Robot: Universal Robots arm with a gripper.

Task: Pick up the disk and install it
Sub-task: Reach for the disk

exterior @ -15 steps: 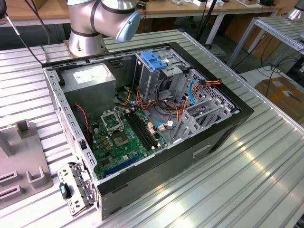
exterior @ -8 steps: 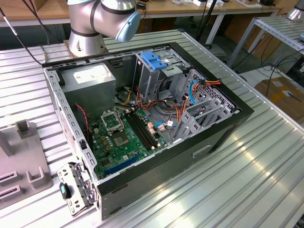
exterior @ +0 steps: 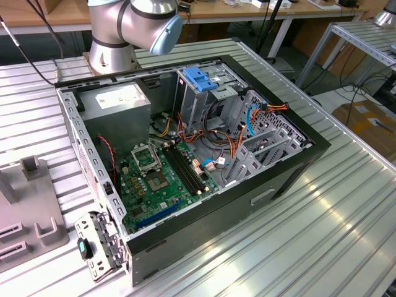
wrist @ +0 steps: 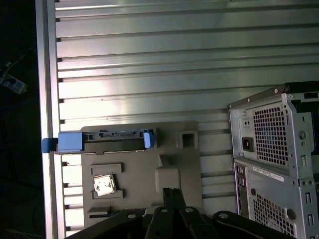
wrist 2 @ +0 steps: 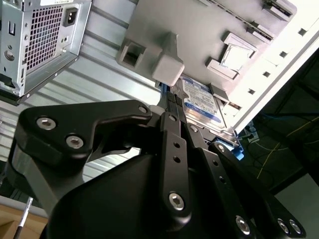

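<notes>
1. Gripper [wrist: 173, 191] [wrist 2: 168, 97]: jaws looked clenched together with nothing between them; not grasping the disk.
2. Fingertips sat over the grey fixture tray [wrist: 139, 164] [wrist 2: 164, 30], near a raised block [wrist: 167, 179] [wrist 2: 168, 69] on it.
3. Disk [wrist: 104, 140] [wrist 2: 202, 102] stood on edge in a slot of that tray, beyond the block and apart from the fingertips. Bright blue carrier rail on it; one blue end reached the table edge.
4. Square shiny chip [wrist: 103, 184] [wrist 2: 238, 56] lay in another pocket of the same tray, near the disk, not touching it.
5. Tray lay flat on the slatted metal table [wrist: 149, 74] [exterior: 309, 235]; in the exterior view the tray [exterior: 43, 229] was at the exterior view's left of the computer case.
6. Computer case [exterior: 278, 179] [wrist: 274, 164] [wrist 2: 40, 40] lay on its side, open, just beside the tray, motherboard [exterior: 154, 179] exposed.
7. Drive cage with blue clips [exterior: 201, 77] was at the far end of the case.
8. Arm base [exterior: 117, 37] stood on the table beyond the case's far end.
</notes>
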